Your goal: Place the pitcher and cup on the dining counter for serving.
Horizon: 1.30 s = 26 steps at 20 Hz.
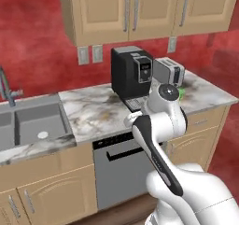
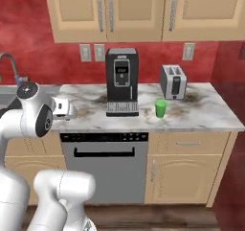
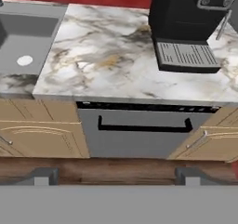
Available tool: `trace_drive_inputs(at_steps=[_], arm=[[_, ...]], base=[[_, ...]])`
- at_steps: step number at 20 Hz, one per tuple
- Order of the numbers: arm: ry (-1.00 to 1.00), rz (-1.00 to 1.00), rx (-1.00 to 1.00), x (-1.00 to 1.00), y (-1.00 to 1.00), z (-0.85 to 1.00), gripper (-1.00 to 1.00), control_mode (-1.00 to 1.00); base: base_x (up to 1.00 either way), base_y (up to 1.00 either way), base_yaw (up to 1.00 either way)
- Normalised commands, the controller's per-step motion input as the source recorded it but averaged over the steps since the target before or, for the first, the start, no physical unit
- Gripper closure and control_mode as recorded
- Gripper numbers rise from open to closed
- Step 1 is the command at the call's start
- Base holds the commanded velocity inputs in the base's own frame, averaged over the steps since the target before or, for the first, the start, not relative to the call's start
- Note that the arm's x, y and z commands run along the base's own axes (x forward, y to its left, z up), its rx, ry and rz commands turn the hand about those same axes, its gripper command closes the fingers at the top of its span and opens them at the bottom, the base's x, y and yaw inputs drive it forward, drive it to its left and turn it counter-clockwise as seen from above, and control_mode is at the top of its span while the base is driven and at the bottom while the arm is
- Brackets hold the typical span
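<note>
The cup (image 2: 161,108) is small and bright green. It stands on the marble counter with sink (image 2: 201,112), between the coffee machine and the toaster. In the left base view the cup (image 1: 181,92) peeks out behind my arm. My gripper (image 3: 115,177) is open and holds nothing; its two fingertips (image 3: 44,175) stand wide apart in the hand view. It hangs in front of the counter's edge, over the dishwasher, well left of the cup. The pitcher and the dining counter are out of view.
A black coffee machine (image 2: 121,81) and a silver toaster (image 2: 173,81) stand at the back of the counter. The sink (image 1: 32,123) with its tap lies to the left. Below are the dishwasher (image 3: 139,130) and beige cabinets, with wall cabinets overhead.
</note>
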Motion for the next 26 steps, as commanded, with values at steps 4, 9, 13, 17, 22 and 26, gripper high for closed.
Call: trace_drive_inputs(at_steps=[4, 9, 13, 17, 22, 26], arm=[[0.0, 0.0, 0.0, 0.0, 0.0, 0.0, -1.0, 1.0], [0.0, 0.0, 0.0, 0.0, 0.0, 0.0, -1.0, 1.0], [0.0, 0.0, 0.0, 0.0, 0.0, 0.0, -1.0, 1.0], [0.0, 0.0, 0.0, 0.0, 0.0, 0.0, -1.0, 1.0], [0.0, 0.0, 0.0, 0.0, 0.0, 0.0, -1.0, 1.0], [0.0, 0.0, 0.0, 0.0, 0.0, 0.0, -1.0, 1.0]], base=[[0.03, -1.0, -0.06], [0.19, -0.98, 0.0], [0.28, -0.85, 0.0], [0.26, -0.64, 0.0], [0.26, -0.33, 0.0], [0.27, -0.13, 0.0]])
